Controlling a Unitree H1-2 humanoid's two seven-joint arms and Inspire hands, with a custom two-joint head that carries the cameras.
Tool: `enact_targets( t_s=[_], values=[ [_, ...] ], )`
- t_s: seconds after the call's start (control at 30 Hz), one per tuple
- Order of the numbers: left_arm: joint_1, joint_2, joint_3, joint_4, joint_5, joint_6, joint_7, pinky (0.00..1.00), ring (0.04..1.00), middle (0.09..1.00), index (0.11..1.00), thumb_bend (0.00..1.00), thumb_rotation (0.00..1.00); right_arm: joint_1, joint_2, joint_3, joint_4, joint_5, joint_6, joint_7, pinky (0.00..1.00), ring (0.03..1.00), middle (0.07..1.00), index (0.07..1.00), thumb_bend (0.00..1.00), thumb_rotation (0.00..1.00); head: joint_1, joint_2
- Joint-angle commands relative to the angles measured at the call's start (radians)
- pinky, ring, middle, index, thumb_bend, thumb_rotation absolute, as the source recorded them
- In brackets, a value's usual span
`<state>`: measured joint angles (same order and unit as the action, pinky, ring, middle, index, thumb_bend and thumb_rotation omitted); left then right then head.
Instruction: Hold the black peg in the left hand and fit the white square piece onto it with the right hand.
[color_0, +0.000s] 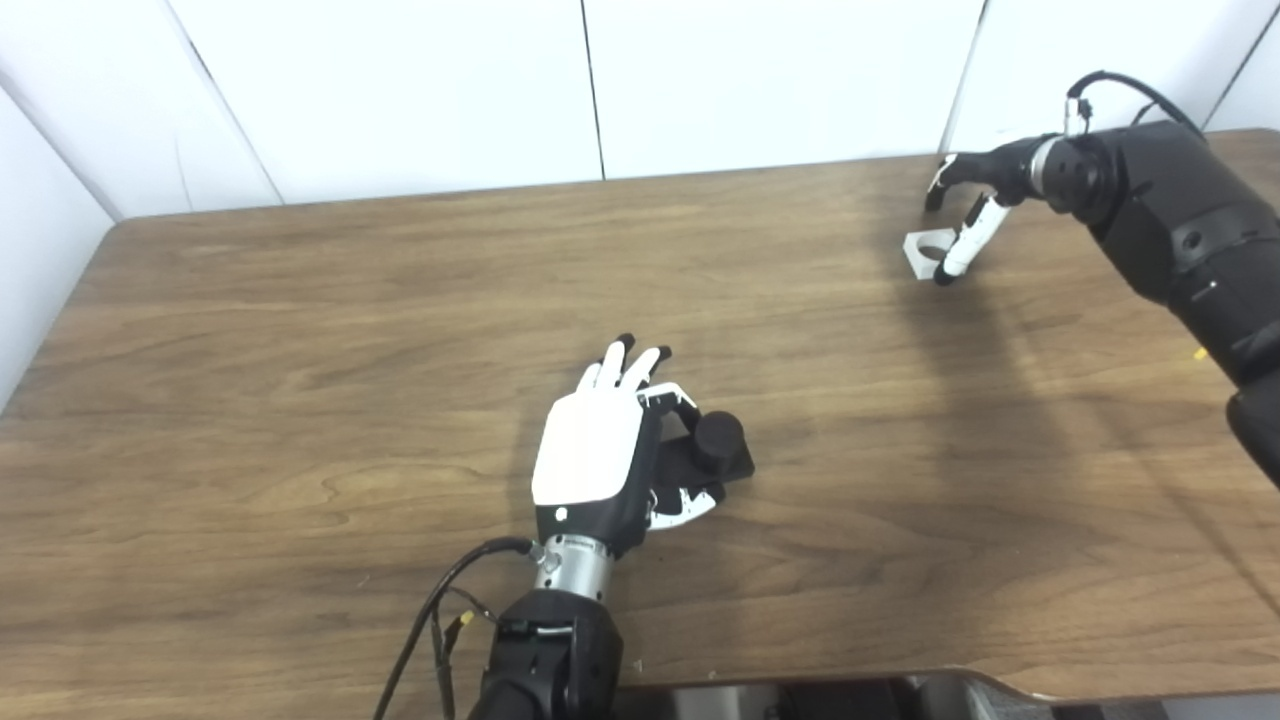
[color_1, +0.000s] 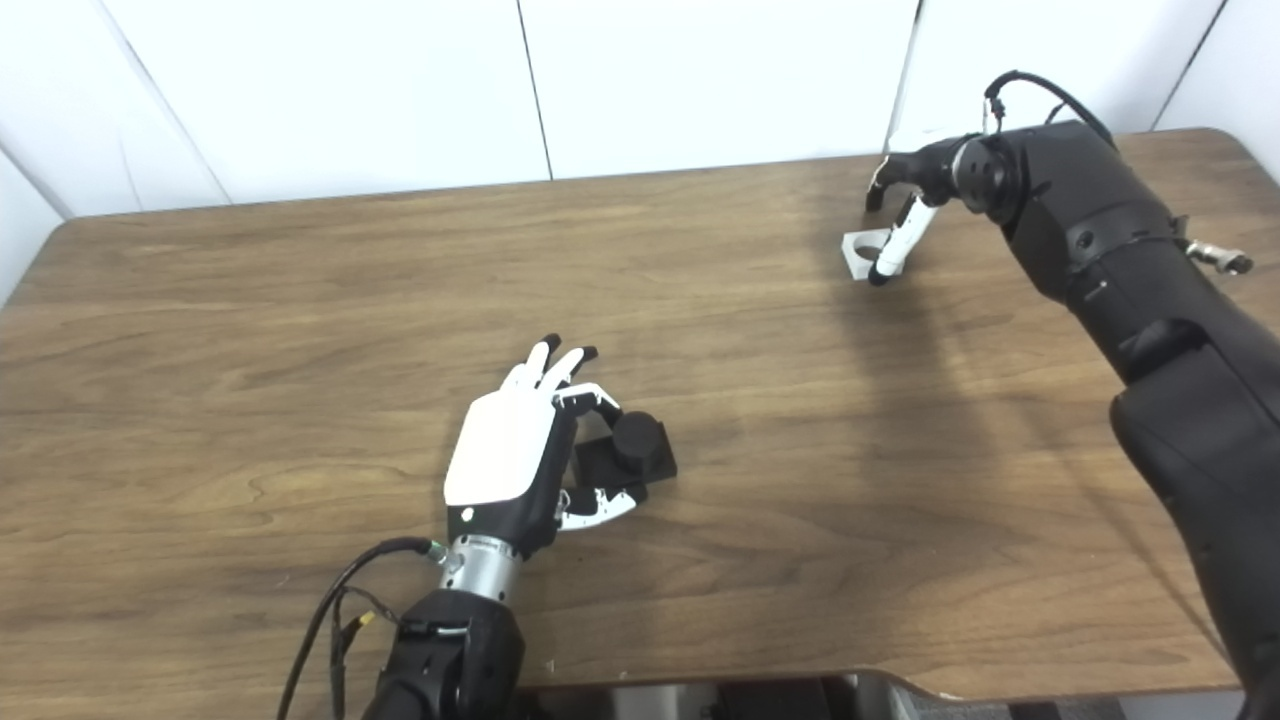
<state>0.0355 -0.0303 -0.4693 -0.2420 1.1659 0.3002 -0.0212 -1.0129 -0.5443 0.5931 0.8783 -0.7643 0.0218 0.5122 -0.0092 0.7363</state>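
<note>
Currently my left hand (color_0: 592, 455) cups black peg (color_0: 718, 442) at table (color_0: 300, 400) centre, fingers apart, grip not closed. My right hand (color_0: 960, 215) hovers spread over white square piece (color_0: 925, 252) at far right, fingertip touching. Risks: piece skids away under fingertip; peg tips when loosely pinched; misaligned hole jams.

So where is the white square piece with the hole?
The white square piece lies on the wooden table, far right near the back edge, under the right hand.
</note>
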Motion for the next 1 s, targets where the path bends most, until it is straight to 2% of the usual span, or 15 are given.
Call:
enact_targets(
  t_s=[0.0,0.37,0.97],
  values=[
    [-0.002,0.004,0.005,0.027,0.015,0.019,-0.018,0.94,1.000,0.919,0.494,0.51,0.07,-0.028,0.002,0.002,-0.018,-0.003,-0.010,0.011,1.00,1.000,1.000,0.860,0.84,0.35,0.001,0.001],
    [0.001,0.001,0.013,0.017,-0.001,0.026,-0.034,0.97,1.000,0.931,0.494,0.51,0.06,-0.015,0.011,0.018,-0.016,-0.012,-0.012,0.019,1.00,1.000,1.000,0.861,0.84,0.35,-0.001,0.003],
    [-0.005,0.004,0.018,0.021,-0.006,0.015,-0.027,0.95,1.000,0.925,0.494,0.51,0.07,-0.001,0.008,0.029,-0.012,-0.023,-0.025,0.011,1.00,1.000,1.000,0.854,0.83,0.34,-0.009,0.000]
  ],
)
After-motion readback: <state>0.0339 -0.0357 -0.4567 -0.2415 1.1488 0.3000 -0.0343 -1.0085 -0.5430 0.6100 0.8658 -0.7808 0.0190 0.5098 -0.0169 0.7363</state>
